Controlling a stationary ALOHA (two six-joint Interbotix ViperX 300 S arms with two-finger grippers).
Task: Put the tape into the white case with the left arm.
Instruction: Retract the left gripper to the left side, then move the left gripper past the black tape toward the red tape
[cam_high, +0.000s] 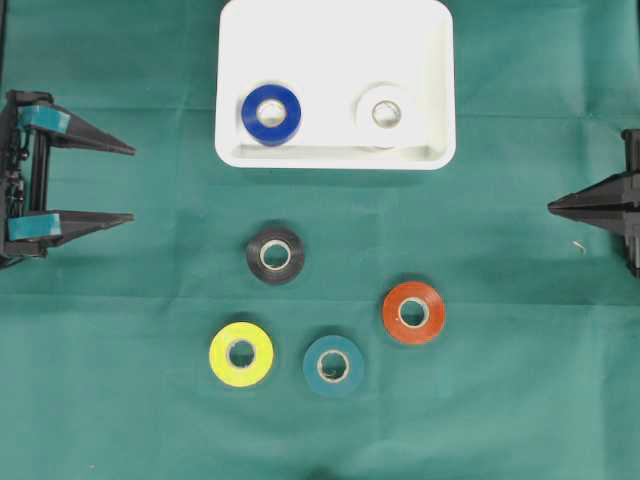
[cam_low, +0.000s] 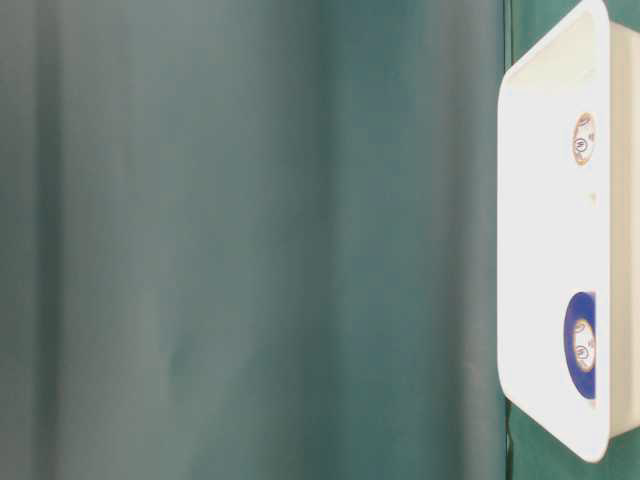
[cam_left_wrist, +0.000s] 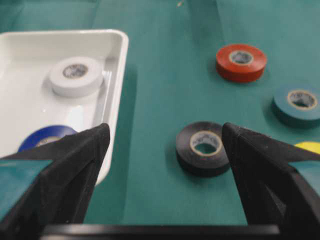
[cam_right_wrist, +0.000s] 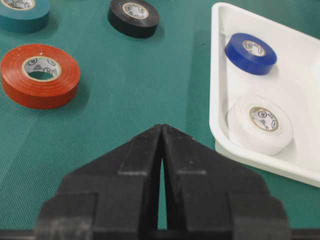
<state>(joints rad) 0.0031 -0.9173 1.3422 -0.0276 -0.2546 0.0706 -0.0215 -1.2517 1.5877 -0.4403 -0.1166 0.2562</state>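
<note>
The white case (cam_high: 330, 50) lies at the top middle with a blue tape (cam_high: 271, 113) and a white tape (cam_high: 383, 114) flat inside it. Below it on the green cloth lie a black tape (cam_high: 275, 255), an orange tape (cam_high: 413, 311), a yellow tape (cam_high: 241, 354) and a teal tape (cam_high: 333, 365). My left gripper (cam_high: 132, 183) hovers at the far left edge, open and empty, well short of the black tape (cam_left_wrist: 202, 147). In the left wrist view the case rim (cam_left_wrist: 117, 60) shows beside the left finger. My right gripper (cam_high: 551, 206) is shut and empty at the far right.
Green cloth covers the whole table. The right wrist view shows the orange tape (cam_right_wrist: 40, 75) ahead left and the case corner (cam_right_wrist: 216, 75) ahead right. The table-level view shows only the case (cam_low: 540, 200) and a green backdrop.
</note>
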